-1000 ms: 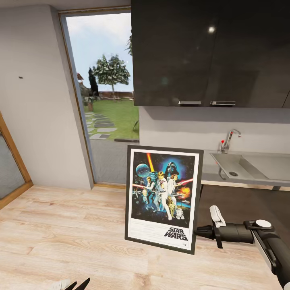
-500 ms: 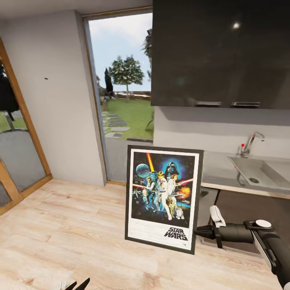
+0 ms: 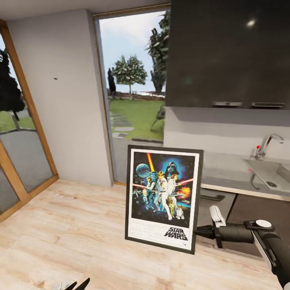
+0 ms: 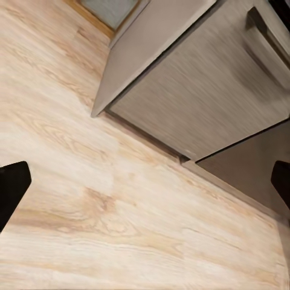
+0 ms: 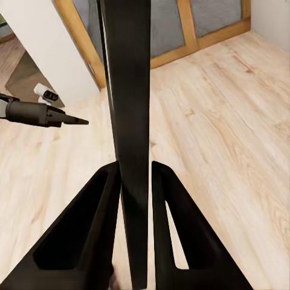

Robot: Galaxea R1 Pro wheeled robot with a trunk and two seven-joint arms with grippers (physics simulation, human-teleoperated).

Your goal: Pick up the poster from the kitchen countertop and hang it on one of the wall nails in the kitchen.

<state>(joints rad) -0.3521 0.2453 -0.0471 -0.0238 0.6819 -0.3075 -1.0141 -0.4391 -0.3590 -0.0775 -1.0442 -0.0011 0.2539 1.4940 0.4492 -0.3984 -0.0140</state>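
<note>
Between right hand (image 5: 134, 181) fingers, upright poster (image 3: 163, 197).

I stand in a home kitchen: a grey tabletop (image 3: 225, 171) with sink (image 3: 269, 172) and tap (image 3: 266, 145) at right, dark wall cabinets (image 3: 229, 54) above, wood floor (image 3: 60, 233), garden beyond the glass door (image 3: 135, 96).

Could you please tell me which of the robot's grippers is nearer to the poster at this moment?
Right. The right gripper is clamped on the poster at its edge; the left gripper hangs low, apart from it, toward the floor.
</note>
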